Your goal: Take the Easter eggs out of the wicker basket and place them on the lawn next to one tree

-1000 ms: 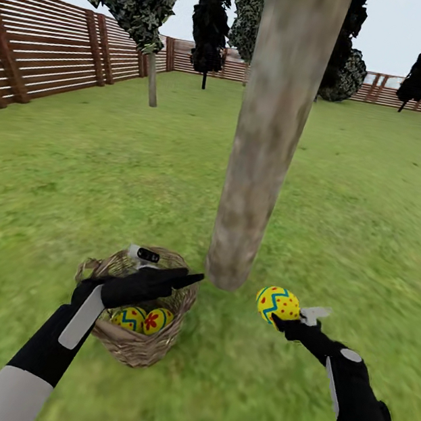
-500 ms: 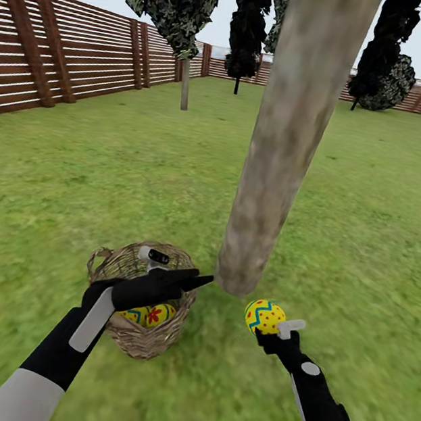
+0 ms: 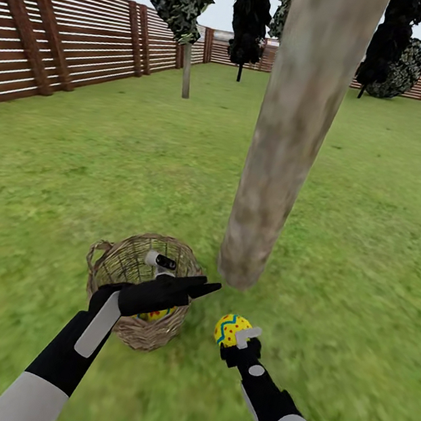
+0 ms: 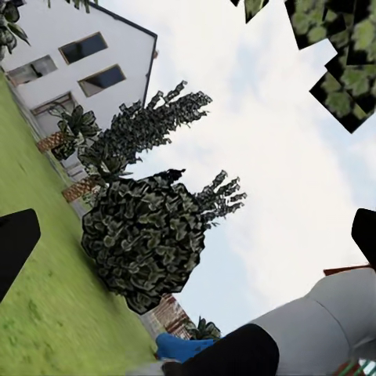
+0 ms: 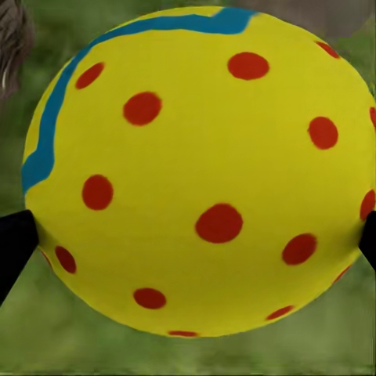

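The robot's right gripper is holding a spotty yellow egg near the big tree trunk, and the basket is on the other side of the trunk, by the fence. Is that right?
Not quite. The right gripper does hold the egg near the trunk, but the basket isn't by the fence. In the head view it sits on the grass beside the trunk's base, under the left gripper.

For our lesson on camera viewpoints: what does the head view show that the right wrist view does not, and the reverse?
Head view alone: the fence and the left gripper over the basket. Right wrist view alone: the egg's red dots up close, between two dark fingers. Both: the Easter egg held in the right gripper, above the lawn.
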### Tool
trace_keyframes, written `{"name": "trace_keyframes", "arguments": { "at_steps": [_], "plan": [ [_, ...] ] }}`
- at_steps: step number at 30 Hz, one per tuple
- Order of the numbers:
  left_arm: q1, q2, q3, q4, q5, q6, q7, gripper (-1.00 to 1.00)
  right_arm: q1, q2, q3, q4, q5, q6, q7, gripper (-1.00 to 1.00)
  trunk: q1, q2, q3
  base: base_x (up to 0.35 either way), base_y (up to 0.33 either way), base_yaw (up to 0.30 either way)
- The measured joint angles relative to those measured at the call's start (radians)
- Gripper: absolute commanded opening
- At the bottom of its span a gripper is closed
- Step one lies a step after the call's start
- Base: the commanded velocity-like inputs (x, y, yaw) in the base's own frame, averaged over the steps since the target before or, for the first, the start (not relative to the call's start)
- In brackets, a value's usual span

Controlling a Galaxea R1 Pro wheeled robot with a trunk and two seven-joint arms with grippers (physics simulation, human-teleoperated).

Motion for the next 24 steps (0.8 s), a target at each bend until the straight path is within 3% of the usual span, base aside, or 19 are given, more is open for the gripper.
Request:
{"name": "trace_keyframes", "arguments": {
  "at_steps": [2, 6, 11, 13, 16, 19, 24],
  "plan": [
    [0.0, -0.001, 0.0, -0.001, 0.0, 0.001, 0.0, 1.0, -0.057, 0.007, -0.005, 0.091, 0.006, -0.002, -0.023, -1.0, 0.001, 0.0, -0.008, 0.0, 0.0, 0.0],
    [0.0, -0.001, 0.0, 0.0, 0.0, 0.001, 0.0, 1.0, -0.1, 0.006, -0.005, 0.111, 0.005, -0.004, -0.033, -1.0, 0.003, -0.001, -0.023, 0.0, 0.0, 0.0],
    [0.0, -0.001, -0.001, 0.0, 0.0, 0.001, 0.0, 1.0, -0.112, 0.001, -0.005, 0.101, 0.004, -0.068, -0.041, -1.0, 0.005, -0.003, -0.043, 0.0, 0.0, 0.0],
    [0.0, -0.001, -0.005, -0.001, 0.0, 0.001, 0.0, 1.0, -0.121, -0.003, -0.006, 0.093, 0.004, -0.084, -0.082, -1.0, 0.006, -0.003, -0.05, 0.0, 0.0, 0.0],
    [0.0, -0.001, -0.065, -0.003, 0.005, 0.0, -0.001, 1.0, -0.129, -0.002, -0.006, 0.092, 0.004, -0.088, -0.088, -1.0, 0.006, -0.003, -0.05, 0.0, 0.0, 0.0],
    [0.0, -0.001, -0.075, -0.003, 0.03, -0.001, 0.0, 1.0, -0.13, -0.002, -0.006, 0.092, 0.004, -0.089, -0.089, -1.0, 0.006, -0.003, -0.05, 0.0, -0.067, 0.0],
    [0.0, -0.001, -0.078, -0.007, 0.033, -0.002, 0.0, 1.0, -0.13, -0.002, -0.006, 0.09, 0.004, -0.089, -0.09, -1.0, 0.006, -0.003, -0.05, 0.0, -0.293, 0.0]
  ]
}}
